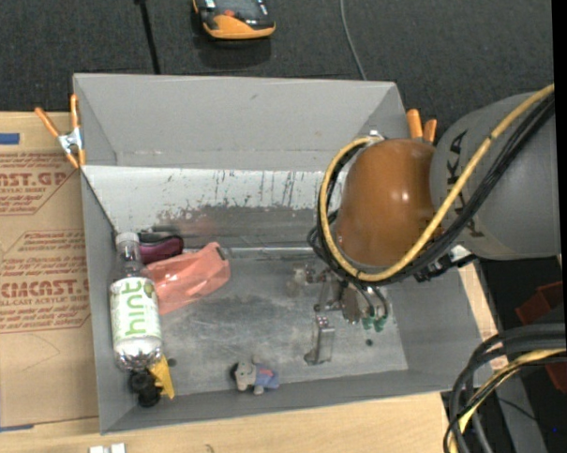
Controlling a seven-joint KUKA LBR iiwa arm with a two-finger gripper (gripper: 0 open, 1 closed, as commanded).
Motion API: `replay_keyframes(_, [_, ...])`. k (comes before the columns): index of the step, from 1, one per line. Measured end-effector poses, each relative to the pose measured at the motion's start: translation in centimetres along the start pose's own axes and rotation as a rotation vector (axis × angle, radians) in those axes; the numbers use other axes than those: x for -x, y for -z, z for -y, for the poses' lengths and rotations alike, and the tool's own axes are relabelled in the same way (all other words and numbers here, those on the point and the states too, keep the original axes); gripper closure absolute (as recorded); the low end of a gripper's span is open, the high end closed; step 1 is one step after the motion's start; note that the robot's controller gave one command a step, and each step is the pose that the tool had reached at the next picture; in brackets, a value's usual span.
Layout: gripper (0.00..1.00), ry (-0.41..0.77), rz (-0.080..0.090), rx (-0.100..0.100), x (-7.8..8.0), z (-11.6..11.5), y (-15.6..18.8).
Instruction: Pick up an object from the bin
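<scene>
Camera view, claw: the claw [320, 343] hangs low over the floor of the bin [268, 311], under the arm's orange cover [386, 212], towards the view's right side.
Claw state: I cannot tell whether it is released or clenched; no thing of the bin is seen caught in it.
Under the claw: bare scuffed metal, as far as can be made out.
Nearest thing: a small grey and blue figure [253, 376] lies on the floor near the claw, to its left in the view and a little closer to the near wall.
Further left of the claw: a pink soft pack [186, 275], well apart, with a dark maroon thing [160, 245] behind it.
Far left of the claw: a clear "hint" bottle [135, 317] lies along the left wall, with a yellow and black toy [151, 382] at its lower end.
Step in hand: probably the approach, with the claw down at floor level and nothing yet taken.
Next move calls for: getting the claw squarely over one thing, most likely the small figure. It should then close on the figure's body without scraping the near wall.
</scene>
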State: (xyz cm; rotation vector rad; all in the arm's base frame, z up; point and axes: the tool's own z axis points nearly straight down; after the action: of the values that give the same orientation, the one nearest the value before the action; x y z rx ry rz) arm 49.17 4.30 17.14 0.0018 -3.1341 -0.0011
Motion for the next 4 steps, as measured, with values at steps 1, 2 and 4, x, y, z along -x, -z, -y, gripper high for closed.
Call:
replay_keyframes(1, [0.0,-0.001,0.008,0.0,0.2,0.0,0.4])
replay_keyframes(2, [0.0,0.102,0.011,-0.001,-0.3,-4.6,-5.6])
replay_keyframes(4, [0.0,0.158,0.006,-0.001,-1.0,-8.4,-6.1])
